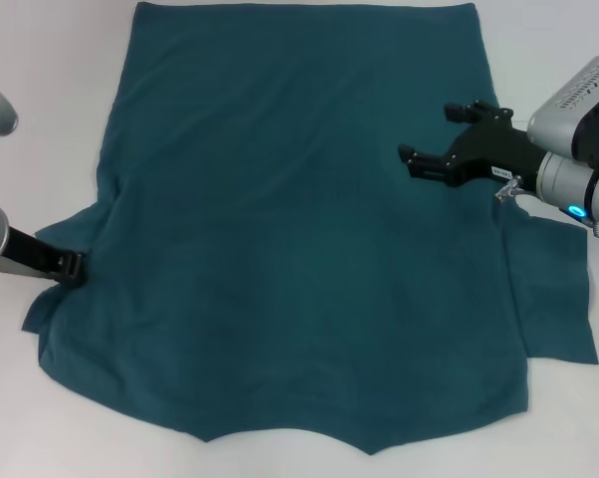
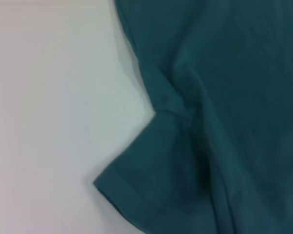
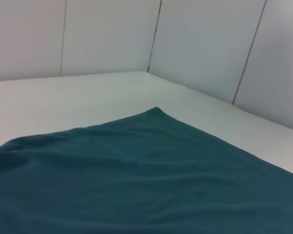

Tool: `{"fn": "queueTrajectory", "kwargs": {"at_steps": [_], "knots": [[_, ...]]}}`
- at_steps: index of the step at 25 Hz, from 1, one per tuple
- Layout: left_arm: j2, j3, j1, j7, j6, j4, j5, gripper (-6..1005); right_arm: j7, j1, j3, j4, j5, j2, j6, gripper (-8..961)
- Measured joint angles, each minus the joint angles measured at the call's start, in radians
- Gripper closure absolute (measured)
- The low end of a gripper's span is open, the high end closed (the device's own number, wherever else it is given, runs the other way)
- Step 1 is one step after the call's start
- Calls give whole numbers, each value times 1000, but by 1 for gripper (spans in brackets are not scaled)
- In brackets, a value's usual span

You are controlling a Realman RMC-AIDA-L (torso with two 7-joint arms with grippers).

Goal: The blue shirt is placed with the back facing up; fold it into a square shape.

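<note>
The blue shirt [image 1: 299, 229] is laid flat on the white table [image 1: 41, 418], plain side up, with the hem at the far edge and the neck notch at the near edge; one sleeve is spread toward each arm. The right gripper [image 1: 437, 139] is held over the shirt's right-hand body edge, roughly level with its upper half; its black fingers [image 1: 419, 159] are seen parted, with nothing between them, so it is recorded as released. The left gripper [image 1: 73, 266] is set at the left sleeve, at the point where the sleeve meets the body; its tip is in contact with the fabric edge, but whether cloth is pinched cannot be told. In the left wrist view the sleeve [image 2: 146, 185] is seen bunched at the armpit, with a fold in the cloth; in the right wrist view a shirt corner [image 3: 156, 113] is shown lying on the table [image 3: 88, 92], with pale wall panels [image 3: 205, 44] behind.
</note>
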Motion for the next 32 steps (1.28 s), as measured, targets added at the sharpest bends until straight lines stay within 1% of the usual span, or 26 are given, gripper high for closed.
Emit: {"fn": "queueTrajectory", "kwargs": {"at_steps": [2, 5, 8, 12, 24, 32], "knots": [[-3, 20, -2, -1, 0, -3, 0, 916, -2, -1, 0, 0, 1, 0, 0, 43], [-4, 37, -1, -7, -10, -1, 0, 932, -9, -3, 0, 0, 2, 0, -1, 43], [-6, 32, 0, -11, -15, 14, 0, 947, -12, -6, 0, 3, 3, 0, -1, 43], [-6, 30, 7, -20, -17, 37, 0, 948, -12, -12, 0, 4, 3, 0, -1, 43], [-2, 36, 10, -24, -19, 55, 1, 943, -12, -14, 0, 8, 6, 0, -1, 43], [18, 31, 42, -33, -31, 118, 2, 936, -13, -14, 0, 8, 12, 0, -1, 44]]}}
